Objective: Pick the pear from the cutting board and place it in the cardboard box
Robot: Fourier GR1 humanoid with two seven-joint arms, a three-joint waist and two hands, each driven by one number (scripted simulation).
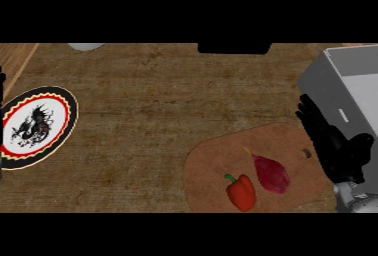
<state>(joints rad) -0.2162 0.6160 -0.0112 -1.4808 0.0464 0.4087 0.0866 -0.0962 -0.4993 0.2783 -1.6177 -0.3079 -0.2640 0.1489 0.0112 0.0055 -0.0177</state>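
Head view: right hand [334, 145], fingers straight, empty, at cutting board [210, 165] right edge beside grey box [325, 80]. Pear [272, 174], dark red, on board, near red pepper [241, 192]. Risk: grabbing pepper instead. Left hand barely visible, state unclear.

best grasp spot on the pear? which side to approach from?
Probably the wide lower body of the pear, not the thin stem tip. It lies flat on the cutting board, long axis diagonal in the view, from upper left to lower right. Come from above with the right hand, open at its right; the pepper crowds its left.
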